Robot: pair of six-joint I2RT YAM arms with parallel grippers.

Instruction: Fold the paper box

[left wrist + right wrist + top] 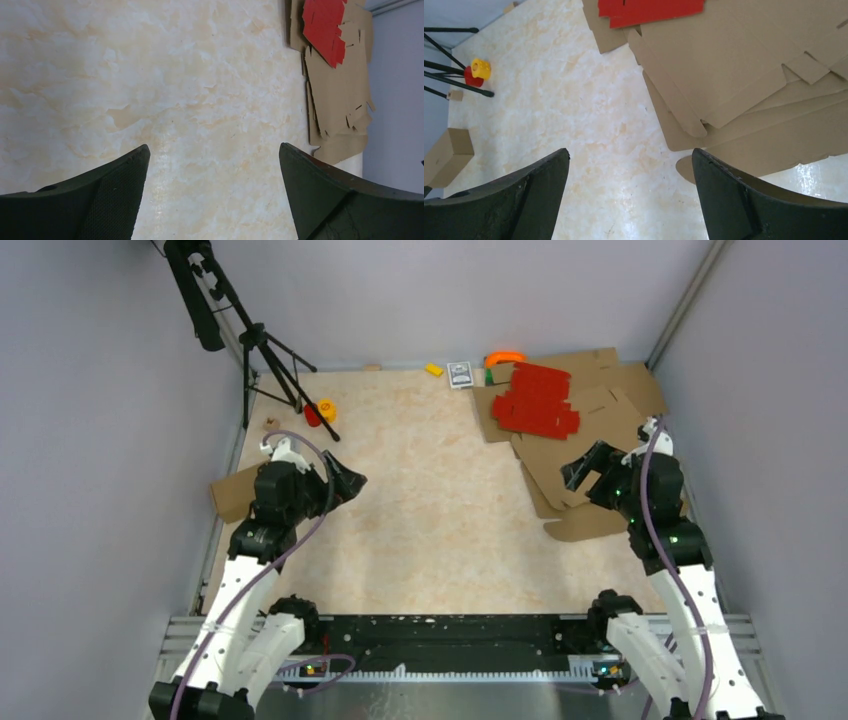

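The paper box lies flat as a plain brown die-cut sheet [600,430] in a pile of such sheets at the table's right side; its flaps and slots show in the left wrist view [337,95] and the right wrist view [734,65]. My right gripper [580,468] hovers over the pile's near-left edge, open [630,150], with bare table between its fingers and one finger over a rounded flap. My left gripper [350,483] hangs open [213,146] over bare table at the left, far from the sheets.
A red die-cut sheet [535,400] rests on the brown pile's far end. A folded brown box [232,492] sits at the left edge behind the left arm. A black tripod [265,350], a red-and-yellow piece [322,412], a card box [460,374] and small blocks stand along the back.
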